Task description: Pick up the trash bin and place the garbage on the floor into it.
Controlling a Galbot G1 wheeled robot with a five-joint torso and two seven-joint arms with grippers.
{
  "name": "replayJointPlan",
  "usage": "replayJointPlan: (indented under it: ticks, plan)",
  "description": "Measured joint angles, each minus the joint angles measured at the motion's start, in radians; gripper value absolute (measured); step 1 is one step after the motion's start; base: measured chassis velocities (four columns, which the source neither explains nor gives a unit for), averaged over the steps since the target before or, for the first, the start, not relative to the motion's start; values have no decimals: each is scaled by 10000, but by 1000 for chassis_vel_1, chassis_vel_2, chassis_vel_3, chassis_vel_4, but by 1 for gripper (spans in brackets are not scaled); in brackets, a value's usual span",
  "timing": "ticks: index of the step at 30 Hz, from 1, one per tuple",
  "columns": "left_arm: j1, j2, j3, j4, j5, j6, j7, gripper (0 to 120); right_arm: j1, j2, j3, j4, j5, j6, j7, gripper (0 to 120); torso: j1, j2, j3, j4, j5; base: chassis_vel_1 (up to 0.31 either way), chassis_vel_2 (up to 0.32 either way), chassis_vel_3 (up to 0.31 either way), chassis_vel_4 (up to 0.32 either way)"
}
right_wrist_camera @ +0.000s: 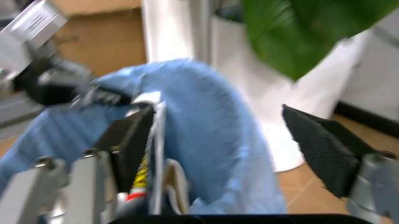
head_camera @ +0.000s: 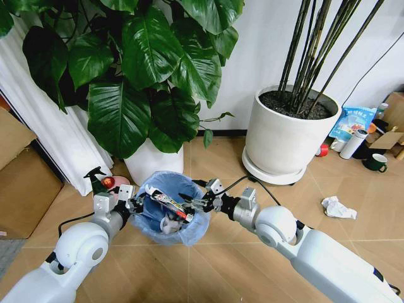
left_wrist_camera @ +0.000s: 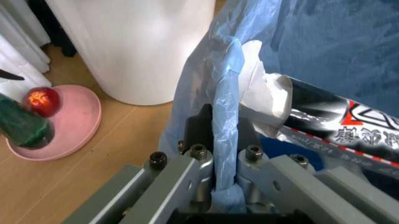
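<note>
The trash bin point(head_camera: 172, 214), lined with a light-blue bag, stands on the floor point(head_camera: 221, 278). My left gripper point(head_camera: 134, 203) is shut on its rim; the left wrist view shows the rim and bag point(left_wrist_camera: 225, 93) pinched in that gripper point(left_wrist_camera: 224, 127). My right gripper point(head_camera: 194, 203) hovers over the bin's mouth, and its fingers point(right_wrist_camera: 134, 140) stand wide open in the right wrist view. A printed tube point(head_camera: 168, 203) lies slanted across the opening, beside one finger. White tissue point(head_camera: 169, 225) sits inside the bin. Another crumpled tissue point(head_camera: 338, 207) lies on the floor to the right.
Two big white plant pots point(head_camera: 287, 136) point(head_camera: 151, 165) stand close behind the bin. A pink plate with an apple point(left_wrist_camera: 68, 121) and a green spray bottle point(head_camera: 96, 179) sit to its left. A cardboard box point(head_camera: 22, 183) is far left; a bottle and mug point(head_camera: 377, 163) far right.
</note>
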Motion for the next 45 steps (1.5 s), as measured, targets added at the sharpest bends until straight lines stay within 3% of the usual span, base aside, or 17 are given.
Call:
replayJointPlan:
  ticks: [2, 6, 16, 23, 27, 29, 36, 45]
  plan:
    - [23, -72, -30, 1, -12, -12, -50, 0, -105, 54, 253, 159, 44, 103, 536, 91, 0, 0, 0, 0, 0, 0, 0, 0, 0]
    - [67, -265, -84, 15, -18, -17, -116, 0, -446, 109, 825, 508, 66, 156, 1427, 99, 0, 0, 0, 0, 0, 0, 0, 0, 0]
    - [324, -631, -252, -163, -33, -19, -281, 0, -1498, 418, 2788, 679, -382, -247, 2635, 100, 0, 0, 0, -1, 1, 0, 0, 0, 0]
    - [476, -668, -343, -302, 8, -9, -313, 0, -2789, 583, 4187, 910, -1006, -576, 2678, 100, -1, 1, -1, 0, -1, 0, 0, 0, 0]
    - [476, -668, -344, -303, 9, -9, -312, 0, -2867, 589, 4236, 918, -1030, -583, 2675, 100, -1, 0, -1, 0, 0, 0, 0, 0, 0]
    - [518, -797, -344, -306, 122, -5, -277, 0, -4304, 918, 5388, 1158, -1684, -621, 2561, 100, -1, 1, -1, 0, -3, 0, 0, 0, 0]
    - [609, -890, -342, -348, 337, -16, -152, 0, -6013, 1753, 6860, 1503, -2522, -564, 2250, 100, -1, 1, -1, -1, -1, 0, 0, 0, 0]
    - [661, -973, -338, -542, 350, -22, -134, 0, -6437, 2171, 7434, 1609, -2751, -466, 2050, 100, -1, 1, -1, 1, -2, 0, 0, 0, 0]
